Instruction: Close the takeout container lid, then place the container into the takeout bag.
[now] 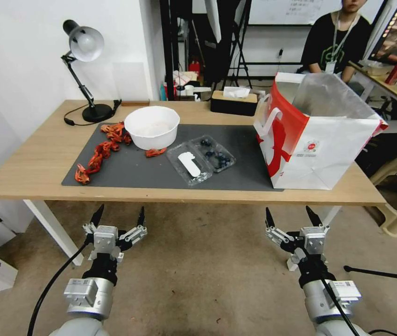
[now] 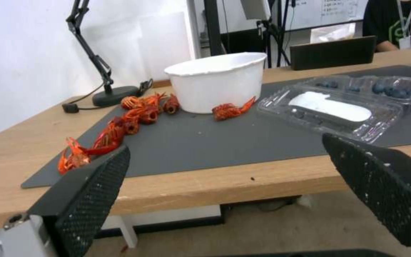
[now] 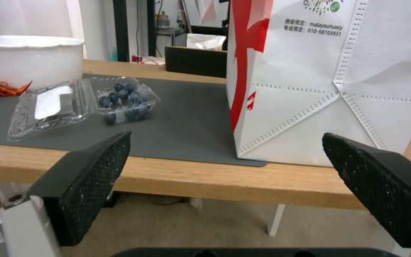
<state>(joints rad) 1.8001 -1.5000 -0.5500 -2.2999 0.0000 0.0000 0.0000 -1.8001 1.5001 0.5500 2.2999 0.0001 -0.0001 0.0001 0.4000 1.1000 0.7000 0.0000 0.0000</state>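
Takeout container (image 1: 201,157): one, lid (image 1: 189,164) open (one takeout bag (image 1: 317,140)).

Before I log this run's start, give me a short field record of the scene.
container: takeout container lies open on the dark mat
lid: lid flat, white sticker up
berries: in the right half
bag: takeout bag upright, mouth open, right of container
left pincer: left pincer open, below table edge
right pincer: right pincer open, below table edge
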